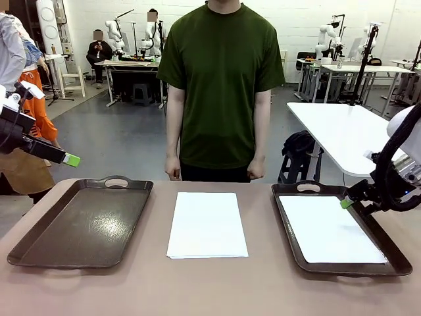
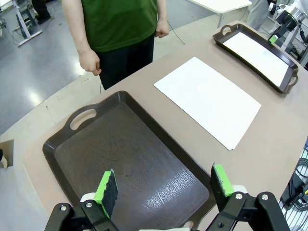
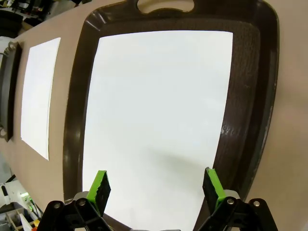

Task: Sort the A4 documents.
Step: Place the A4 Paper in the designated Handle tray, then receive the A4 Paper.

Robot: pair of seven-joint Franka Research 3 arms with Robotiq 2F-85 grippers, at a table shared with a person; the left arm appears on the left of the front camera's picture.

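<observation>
A stack of white A4 documents [image 1: 207, 224] lies on the brown table between two dark brown trays. One more sheet [image 1: 329, 230] lies flat in the right tray [image 1: 289, 224]. The left tray [image 1: 82, 224] holds nothing. My right gripper [image 1: 346, 203] hovers low over the right tray's far right side, and in its wrist view it [image 3: 156, 185] stands open above the sheet [image 3: 159, 110], gripping nothing. My left gripper [image 1: 71, 159] hangs raised off the table's far left; it [image 2: 163, 185] is open above the left tray [image 2: 125, 154], with the stack [image 2: 207, 98] beyond.
A person in a green shirt [image 1: 220, 85] stands at the far edge of the table, hands down at the sides. A white table [image 1: 342, 131] and a black stool stand behind at the right. Bare tabletop [image 1: 210, 289] runs along the near edge.
</observation>
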